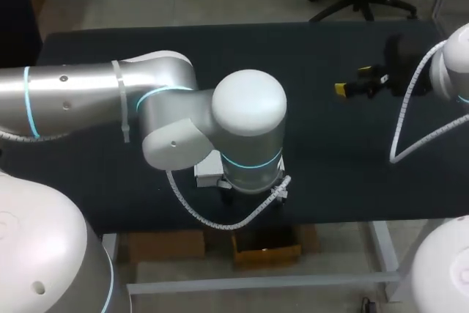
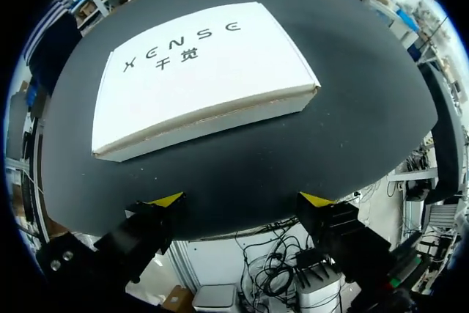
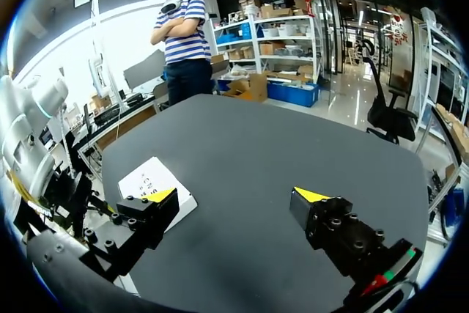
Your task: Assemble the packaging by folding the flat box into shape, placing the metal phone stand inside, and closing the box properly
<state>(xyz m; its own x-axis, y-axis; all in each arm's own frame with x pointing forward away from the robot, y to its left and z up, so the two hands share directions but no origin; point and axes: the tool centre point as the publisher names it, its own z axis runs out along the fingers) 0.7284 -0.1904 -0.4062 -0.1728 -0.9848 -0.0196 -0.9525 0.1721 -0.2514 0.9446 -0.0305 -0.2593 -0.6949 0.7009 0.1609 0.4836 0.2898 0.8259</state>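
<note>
Our left claw (image 2: 240, 197) is wide apart and holds nothing. The white box (image 2: 201, 71) lies just ahead of it on the desk (image 2: 293, 159) and looks closed. We see no phone stand, so maybe it is inside. Our right claw (image 3: 234, 194) is apart too, empty, far from the box. Next, we think, we must press the box fully shut
</note>
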